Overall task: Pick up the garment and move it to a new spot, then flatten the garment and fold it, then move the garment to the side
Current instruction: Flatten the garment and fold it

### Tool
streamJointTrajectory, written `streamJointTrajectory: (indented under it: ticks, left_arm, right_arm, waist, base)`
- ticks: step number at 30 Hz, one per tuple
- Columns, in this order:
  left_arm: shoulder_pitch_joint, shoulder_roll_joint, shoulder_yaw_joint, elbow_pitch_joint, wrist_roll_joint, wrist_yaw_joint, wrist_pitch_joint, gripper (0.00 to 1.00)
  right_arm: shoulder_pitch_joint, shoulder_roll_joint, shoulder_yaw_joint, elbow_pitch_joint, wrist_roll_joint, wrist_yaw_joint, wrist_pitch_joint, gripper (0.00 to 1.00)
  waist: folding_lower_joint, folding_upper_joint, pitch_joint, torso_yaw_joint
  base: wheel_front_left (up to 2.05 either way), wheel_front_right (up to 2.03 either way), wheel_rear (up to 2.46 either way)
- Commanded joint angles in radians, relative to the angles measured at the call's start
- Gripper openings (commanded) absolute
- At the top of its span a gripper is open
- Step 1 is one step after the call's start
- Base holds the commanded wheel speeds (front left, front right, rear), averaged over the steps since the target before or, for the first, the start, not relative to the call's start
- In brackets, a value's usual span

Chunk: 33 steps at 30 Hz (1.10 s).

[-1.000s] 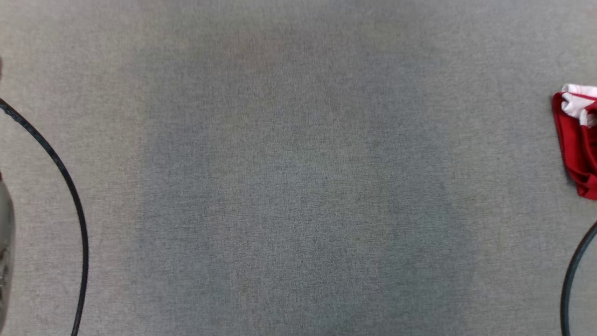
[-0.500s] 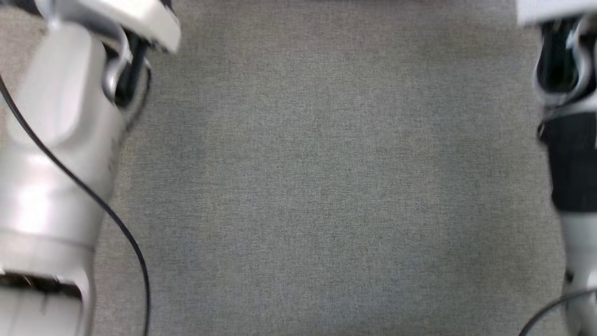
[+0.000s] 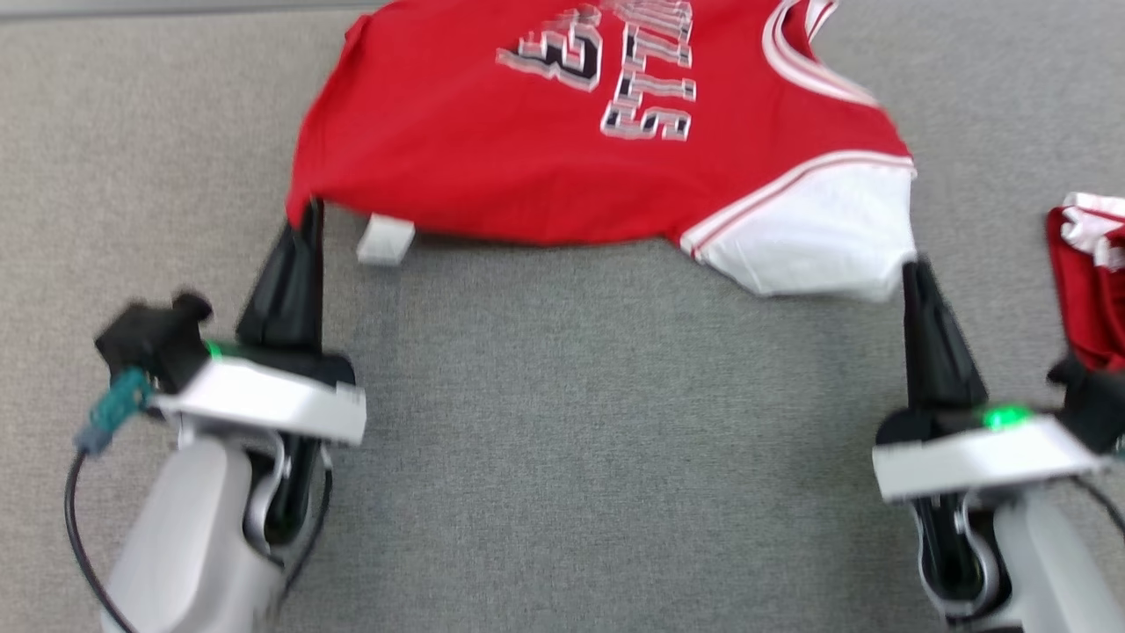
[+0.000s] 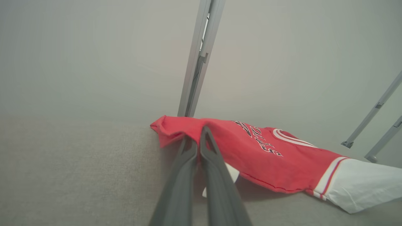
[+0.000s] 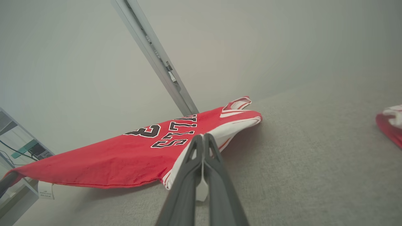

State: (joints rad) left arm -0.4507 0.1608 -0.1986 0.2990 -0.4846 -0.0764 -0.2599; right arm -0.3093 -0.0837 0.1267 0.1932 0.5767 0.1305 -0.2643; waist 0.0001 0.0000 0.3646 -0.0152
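Garment [image 3: 492, 167] held by a hem corner and its white part, pinched in left pincer [image 3: 308, 218] and right pincer [image 3: 911, 272], near the worktop's [image 3: 571, 413] far edge; a shallow pinch could slip, causing bunching.

Grey woven cloth surface [image 3: 562, 440], wide and flat. On it, red jersey [image 3: 527, 158] near far edge, near hem raised, far part seemingly resting. Crumpled red-and-white garment [image 3: 1085, 290] toward right edge.

Grey woven surface [image 3: 562, 457], plain pale wall [image 4: 88, 56] at the far side, silver metal post [image 4: 197, 62] rising against it, slanted struts [image 4: 373, 110] far right, even light
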Motion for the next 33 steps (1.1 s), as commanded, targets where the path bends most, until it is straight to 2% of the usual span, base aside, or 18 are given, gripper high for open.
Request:
streamJointTrajectory:
  ticks: [1, 6, 11, 14, 22, 27, 33]
  left_arm:
    - [0.053, 0.006, 0.004, -0.029, -0.015, 0.009, 0.004, 0.00]
    - [0.232, 0.048, -0.014, -0.111, -0.030, 0.018, 0.092, 0.00]
    - [0.369, 0.077, 0.001, -0.212, -0.053, 0.049, 0.147, 0.00]
    - [0.419, 0.086, 0.004, -0.247, -0.063, 0.063, 0.171, 0.00]
    - [0.558, 0.146, 0.026, -0.392, -0.068, 0.133, 0.289, 0.00]
    - [0.639, 0.172, 0.034, -0.470, -0.095, 0.175, 0.386, 0.00]
    - [0.701, 0.204, 0.050, -0.535, -0.111, 0.203, 0.457, 0.00]
  right_arm:
    - [0.056, -0.002, -0.006, -0.026, 0.002, 0.001, -0.002, 0.00]
    - [0.231, -0.007, -0.007, -0.093, -0.003, 0.001, 0.006, 0.00]
    - [0.375, 0.003, -0.034, -0.170, -0.011, 0.001, 0.055, 0.00]
    - [0.419, 0.011, -0.046, -0.209, -0.021, 0.001, 0.073, 0.00]
    - [0.574, 0.026, -0.074, -0.370, -0.100, 0.001, 0.194, 0.00]
    - [0.660, 0.031, -0.105, -0.467, -0.088, 0.001, 0.258, 0.00]
    - [0.710, 0.031, -0.132, -0.521, -0.067, 0.001, 0.292, 0.00]
  waist:
    - [-0.0001, 0.0000, -0.047, -0.014]
    - [-0.0001, 0.0000, -0.115, -0.027]
    - [-0.0001, 0.0000, -0.170, -0.029]
    - [-0.0001, 0.0000, -0.190, -0.030]
    - [-0.0001, 0.0000, -0.234, -0.042]
    - [-0.0001, 0.0000, -0.253, -0.055]
    - [-0.0001, 0.0000, -0.261, -0.061]
  base:
    - [0.00, 0.00, 0.00]
    - [0.00, 0.00, 0.00]
    - [0.00, 0.00, 0.00]
    - [0.00, 0.00, 0.00]
    - [0.00, 0.00, 0.00]
    - [0.00, 0.00, 0.00]
    - [0.00, 0.00, 0.00]
